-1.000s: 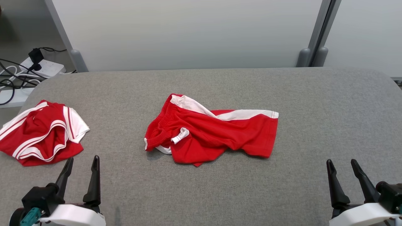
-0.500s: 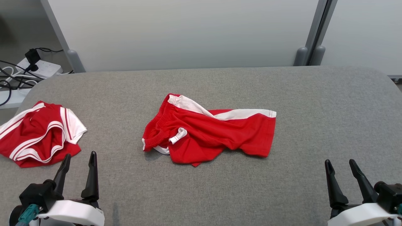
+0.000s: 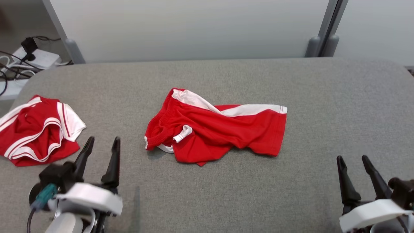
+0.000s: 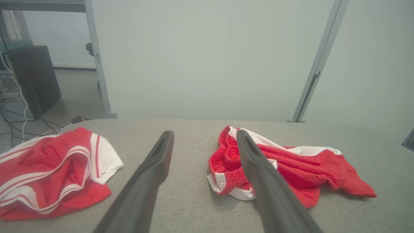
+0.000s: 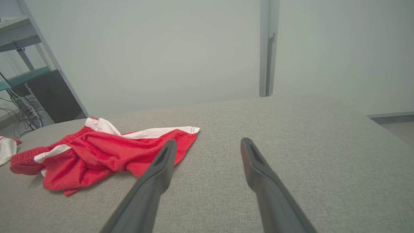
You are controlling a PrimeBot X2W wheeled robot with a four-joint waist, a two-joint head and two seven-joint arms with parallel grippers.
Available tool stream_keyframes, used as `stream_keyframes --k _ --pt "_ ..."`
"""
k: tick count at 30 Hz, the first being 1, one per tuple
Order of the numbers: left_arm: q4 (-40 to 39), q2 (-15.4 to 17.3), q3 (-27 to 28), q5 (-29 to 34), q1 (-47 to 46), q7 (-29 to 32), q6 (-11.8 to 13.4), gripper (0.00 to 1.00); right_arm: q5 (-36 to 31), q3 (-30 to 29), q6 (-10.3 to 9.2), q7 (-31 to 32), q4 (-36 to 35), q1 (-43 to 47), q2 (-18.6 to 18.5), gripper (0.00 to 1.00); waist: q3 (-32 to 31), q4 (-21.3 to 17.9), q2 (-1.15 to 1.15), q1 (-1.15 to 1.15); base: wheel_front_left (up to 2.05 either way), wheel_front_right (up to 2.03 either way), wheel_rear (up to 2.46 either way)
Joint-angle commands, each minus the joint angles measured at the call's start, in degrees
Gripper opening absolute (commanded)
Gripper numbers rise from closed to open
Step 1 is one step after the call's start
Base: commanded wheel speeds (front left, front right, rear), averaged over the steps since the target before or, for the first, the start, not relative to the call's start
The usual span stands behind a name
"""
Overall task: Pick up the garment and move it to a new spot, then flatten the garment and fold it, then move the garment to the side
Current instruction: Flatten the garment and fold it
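The garment (image 3: 216,129) is a pair of red shorts with white side stripes, lying crumpled at the middle of the grey padded table (image 3: 291,84). My left gripper (image 3: 104,139) hovers open at the lower left, short of the waistband end and holding nothing. In the left wrist view the garment (image 4: 291,168) lies just ahead, partly behind the right finger of the left gripper (image 4: 204,132). My right gripper (image 3: 352,157) stands open and empty at the lower right, well clear of the cloth. From the right wrist, the garment (image 5: 106,152) lies ahead to the left of that gripper (image 5: 208,141).
A second red and white garment (image 3: 35,129) lies bunched near the table's left edge, also seen from the left wrist (image 4: 55,168). A power strip with cables (image 3: 29,58) sits on the floor beyond the far left corner. A pale partition wall (image 3: 194,29) stands behind the table.
My left gripper has moved forward and to the right, closer to the shorts. The head view has shifted slightly. The right gripper and both garments stay put.
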Motion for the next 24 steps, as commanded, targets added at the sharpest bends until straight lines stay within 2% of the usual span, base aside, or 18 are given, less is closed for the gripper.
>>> stream_keyframes --k 1,7,8,11,17,24 --pt "-0.7 1.1 1.3 0.2 -5.8 1.0 -1.2 1.0 0.7 0.9 0.41 0.4 -1.3 -3.5 -1.5 1.0 2.1 -0.3 0.0 0.0 0.0 0.0 0.0" --pt "2.9 1.1 -1.5 -0.7 -16.4 6.3 -6.2 1.0 2.2 1.4 0.41 0.8 1.9 -9.8 -3.1 1.0 8.0 -1.9 0.0 0.0 0.0 0.0 0.0" --pt "4.6 1.2 -2.3 -1.2 -19.8 8.5 -7.8 1.0 2.9 2.4 0.41 0.7 3.7 -12.5 -3.2 1.0 10.0 -2.8 0.0 0.0 0.0 0.0 0.0" --pt "7.4 1.7 -3.0 -2.4 -25.3 12.2 -10.2 1.0 3.9 4.9 0.41 1.0 6.9 -17.5 -3.5 1.0 12.8 -4.4 0.0 0.0 0.0 0.0 0.0" --pt "11.8 2.6 -4.4 -5.9 -33.8 18.0 -13.1 1.0 6.4 9.6 0.41 1.5 12.9 -26.5 -4.5 1.0 16.5 -6.4 0.0 0.0 0.0 0.0 0.0" --pt "17.2 5.6 -6.5 -12.0 -43.4 28.4 -14.0 1.0 10.1 16.5 0.41 2.5 20.5 -38.1 -4.1 1.0 20.8 -8.6 0.0 0.0 0.0 0.0 0.0"
